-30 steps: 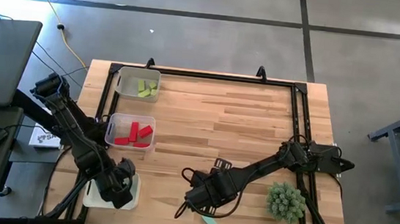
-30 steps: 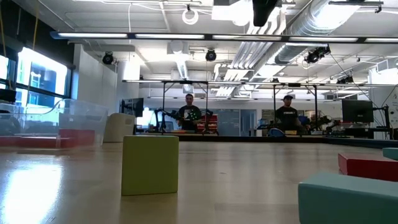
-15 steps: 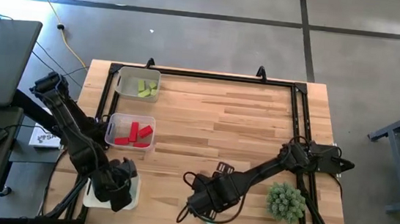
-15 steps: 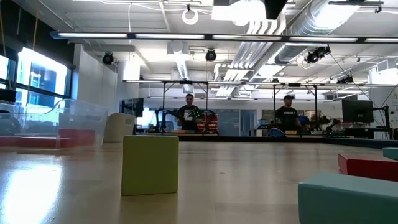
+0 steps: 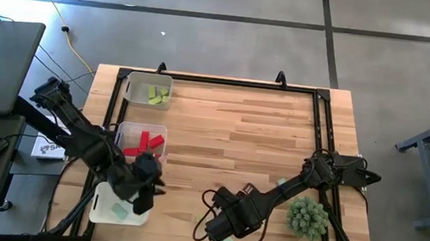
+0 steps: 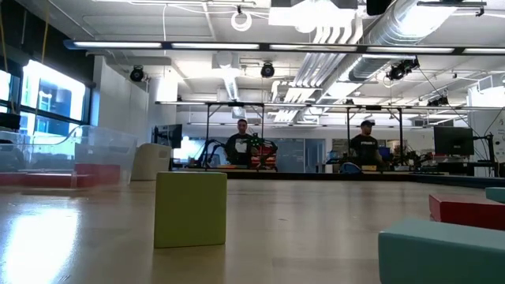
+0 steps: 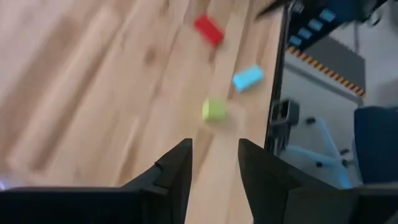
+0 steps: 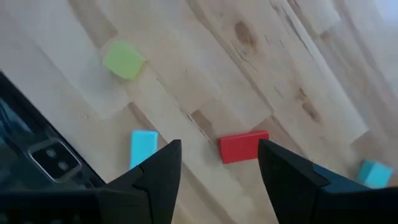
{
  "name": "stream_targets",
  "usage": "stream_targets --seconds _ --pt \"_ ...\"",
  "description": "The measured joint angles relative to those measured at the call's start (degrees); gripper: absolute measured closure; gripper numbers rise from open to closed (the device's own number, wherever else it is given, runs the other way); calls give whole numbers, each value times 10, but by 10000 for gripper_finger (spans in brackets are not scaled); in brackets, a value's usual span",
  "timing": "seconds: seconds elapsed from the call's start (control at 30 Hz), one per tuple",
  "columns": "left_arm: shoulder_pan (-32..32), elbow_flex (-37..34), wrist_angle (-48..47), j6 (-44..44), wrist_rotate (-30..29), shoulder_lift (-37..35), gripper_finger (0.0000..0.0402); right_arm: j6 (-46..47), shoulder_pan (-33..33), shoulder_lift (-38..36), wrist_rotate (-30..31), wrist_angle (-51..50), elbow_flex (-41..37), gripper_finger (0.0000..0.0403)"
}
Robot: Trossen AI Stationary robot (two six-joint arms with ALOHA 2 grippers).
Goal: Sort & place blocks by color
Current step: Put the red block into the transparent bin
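My left gripper [image 5: 147,191] [image 7: 214,165] is open and empty, just right of the near-left bin [image 5: 101,207], which holds a teal block [image 5: 118,210]. Its wrist view shows a yellow-green cube [image 7: 214,110], a teal block [image 7: 248,77] and a red block [image 7: 208,30] lying flat on the wood. My right gripper [image 5: 217,230] [image 8: 219,168] is open above the table near its near edge. Beyond its fingers lie a red block [image 8: 243,147], a teal bar [image 8: 143,148], a yellow-green cube [image 8: 124,60] and another teal block [image 8: 373,173]. In the high view the right arm hides most of these.
Along the table's left side stand a bin with yellow-green blocks [image 5: 148,90] and a bin with red blocks [image 5: 141,141]. A spiky green plant ball [image 5: 306,216] sits by the right arm. A small teal block [image 5: 280,181] lies mid-table. The low view shows a yellow-green cube [image 6: 190,209] close up.
My left gripper has swung from over the near-left bin toward the table's right and slightly far, and a teal block now shows in that bin. My right gripper has moved toward the near edge and the teal block there still shows beside it.
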Motion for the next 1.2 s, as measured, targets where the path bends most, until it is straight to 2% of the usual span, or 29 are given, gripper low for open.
stream_targets --seconds 0.5,0.67,0.9,1.07,1.2 --pt "88 10 -3 190 -24 -112 284 355 4 17 41 0 0 197" --pt "103 10 -18 219 -24 -131 284 395 3 37 1 0 0 185" --pt "117 10 -49 240 -24 -138 284 496 6 61 -1 0 0 182" --pt "123 10 -51 248 -2 -138 284 577 18 78 -3 0 0 182" --pt "128 10 -50 268 16 -138 284 588 22 93 -14 0 0 182"
